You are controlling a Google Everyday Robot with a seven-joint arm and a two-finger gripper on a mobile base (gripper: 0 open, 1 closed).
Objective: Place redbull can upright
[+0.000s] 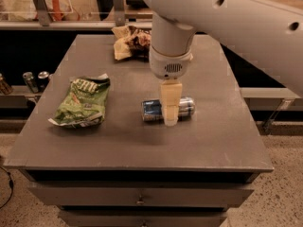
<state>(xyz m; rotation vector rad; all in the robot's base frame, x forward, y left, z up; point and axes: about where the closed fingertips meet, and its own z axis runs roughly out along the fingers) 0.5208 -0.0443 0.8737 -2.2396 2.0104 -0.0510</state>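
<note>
The redbull can (152,109) lies on its side near the middle of the grey table (142,141), its long axis running left to right. It is silver and blue. My gripper (170,115) hangs straight down from the white arm (227,18) and stands over the middle of the can, covering that part of it. The cream-coloured fingers (170,100) reach down to the can's level.
A green snack bag (81,101) lies at the table's left. A brown and yellow snack bag (130,40) lies at the back, partly behind the arm. Three small dark cans (36,81) stand on a lower shelf at the left. Drawers run below the table's front edge.
</note>
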